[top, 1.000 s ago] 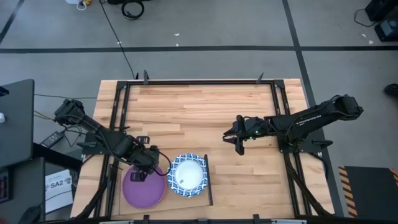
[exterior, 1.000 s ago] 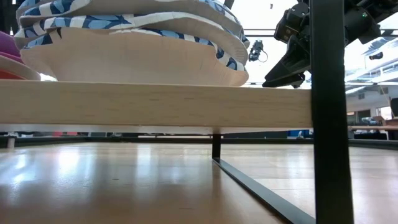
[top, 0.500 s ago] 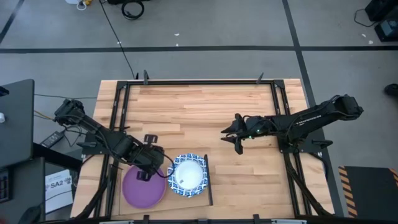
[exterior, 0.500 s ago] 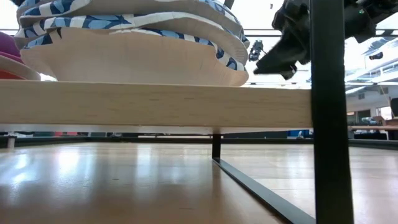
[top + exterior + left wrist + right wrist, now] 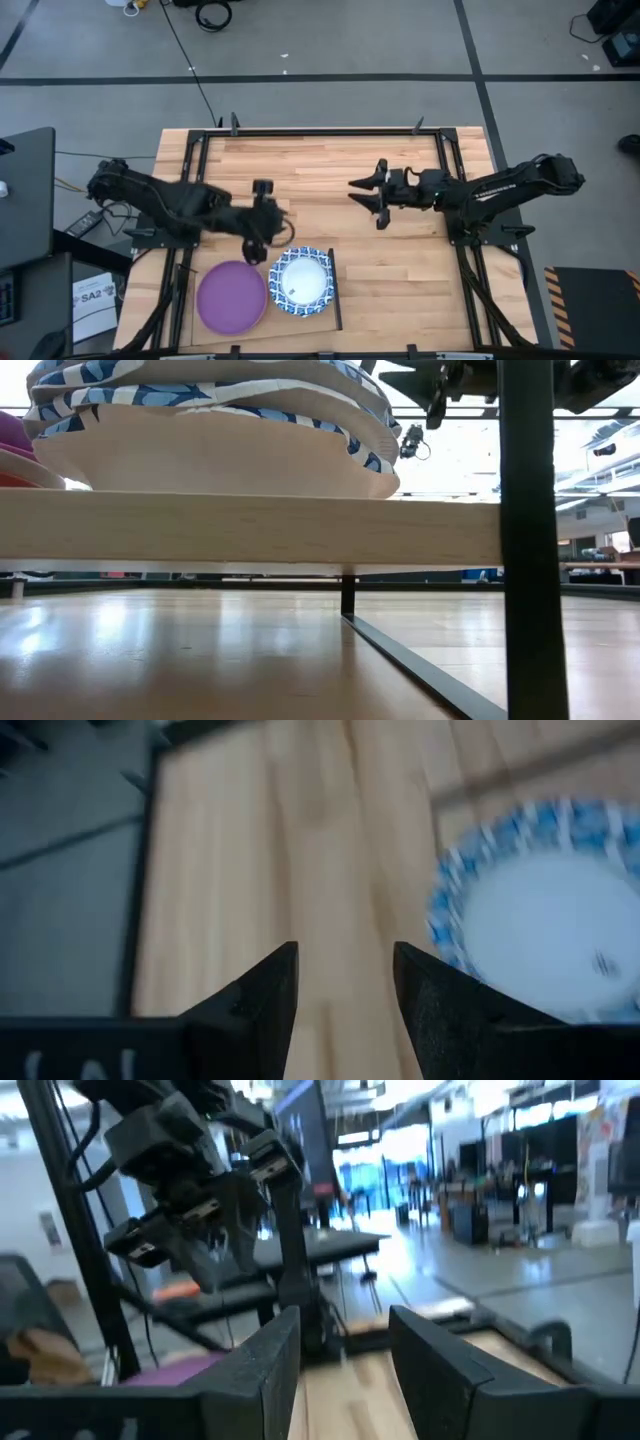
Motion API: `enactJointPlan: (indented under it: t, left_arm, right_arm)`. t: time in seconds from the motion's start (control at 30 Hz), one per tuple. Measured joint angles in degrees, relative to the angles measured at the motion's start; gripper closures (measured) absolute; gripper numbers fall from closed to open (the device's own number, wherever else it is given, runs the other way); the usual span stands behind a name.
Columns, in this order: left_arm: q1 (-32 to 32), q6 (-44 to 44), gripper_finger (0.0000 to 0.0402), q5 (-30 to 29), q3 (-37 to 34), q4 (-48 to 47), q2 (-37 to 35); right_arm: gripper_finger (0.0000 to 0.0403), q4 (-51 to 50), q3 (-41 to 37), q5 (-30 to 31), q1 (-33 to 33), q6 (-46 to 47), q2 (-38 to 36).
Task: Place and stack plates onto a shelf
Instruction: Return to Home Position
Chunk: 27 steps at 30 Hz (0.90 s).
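— How do the plates look?
— Two flat round stacks side by side on the pale shelf (image 5: 250, 528), which runs lengthwise along the counter's (image 5: 330, 170) near edge. A purple plate (image 5: 232, 297) tops one and a blue-rimmed plate (image 5: 303, 282) the other.
— And the pincers?
— The left pincer (image 5: 345, 955) and right pincer (image 5: 345, 1320) are both released and empty. The left has drawn back off the purple plate, and the stacks are unmoved.

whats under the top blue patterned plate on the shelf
More blue-patterned plates, the lowest, beige underneath, resting on the shelf. From above, the top plate covers them all; their number is unclear.
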Motion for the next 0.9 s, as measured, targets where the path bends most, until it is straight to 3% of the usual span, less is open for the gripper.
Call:
enactJointPlan:
  t: [0.27,0.4,0.67,0.9]
  left_arm:
    - [7.65,5.35,0.0230,0.10,11.26,1.46,-1.32]
    - [10.36,5.83,0.0230,0.15,12.99,1.46,-5.70]
    - [11.77,3.20,0.0230,0.19,9.51,-0.36,-20.42]
    - [11.48,-3.38,0.0230,0.21,0.40,-0.70,-34.02]
  right_arm:
    - [0.0242,2.27,-0.02,-5.61,-2.55,0.42,-4.73]
    - [0.0242,0.57,-0.02,-7.63,-3.39,0.42,-9.58]
    - [0.0242,-13.40,0.00,-7.88,-5.45,0.63,-22.97]
    - [0.0242,-24.91,0.00,-7.93,-5.92,0.63,-32.60]
